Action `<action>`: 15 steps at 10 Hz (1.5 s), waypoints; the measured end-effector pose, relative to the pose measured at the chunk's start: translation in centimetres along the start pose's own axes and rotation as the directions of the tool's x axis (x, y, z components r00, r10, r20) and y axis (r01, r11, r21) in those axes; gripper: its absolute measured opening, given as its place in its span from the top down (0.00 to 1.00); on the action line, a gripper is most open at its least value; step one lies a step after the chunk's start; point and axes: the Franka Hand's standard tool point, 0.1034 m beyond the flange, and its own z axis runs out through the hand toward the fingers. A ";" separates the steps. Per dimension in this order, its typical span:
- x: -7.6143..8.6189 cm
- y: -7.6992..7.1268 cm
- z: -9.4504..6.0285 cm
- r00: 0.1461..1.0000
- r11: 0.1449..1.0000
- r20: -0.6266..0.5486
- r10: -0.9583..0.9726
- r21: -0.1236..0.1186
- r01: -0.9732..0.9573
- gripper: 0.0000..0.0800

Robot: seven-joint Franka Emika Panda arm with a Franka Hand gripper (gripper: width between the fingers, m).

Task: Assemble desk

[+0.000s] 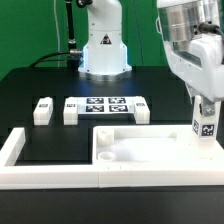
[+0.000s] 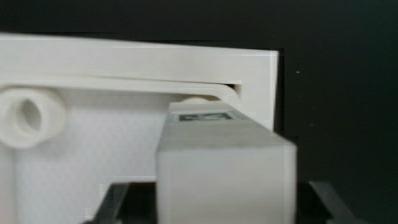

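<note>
Currently: desk tabletop (image 1: 150, 150) lying flat, hollow side up, on black table (image 1: 50, 140), toward exterior view's right, long edge against the nearer of the white fence bars (image 1: 14, 150). Raised edges all round. Round socket (image 2: 22, 115) seen inside the tray in wrist view.

Fourth leg (image 1: 208, 127) upright at tabletop's near corner on exterior view's right, tag facing camera. Wrist view: leg (image 2: 222, 165) reaching down to that corner, just inside the raised edge; seated or not, cannot tell.

Gripper (image 1: 206, 116) closed onto this leg from above, dark fingers (image 2: 118, 205) pressed to its two sides, nothing else held.

Three loose legs behind the tabletop, in a row with the marker board (image 1: 105, 106): two (image 1: 42, 109) (image 1: 70, 110) on exterior view's left of it, one (image 1: 142, 108) just beside its other end. All apart from the tabletop.

Table surface matte black. White arm base (image 1: 104, 50) at far edge, cables (image 1: 70, 30) beside it; backdrop green.
</note>
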 end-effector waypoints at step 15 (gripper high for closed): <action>-0.8 -0.5 -0.3 0.330 0.330 -0.024 -0.944 -0.114 0.937 0.22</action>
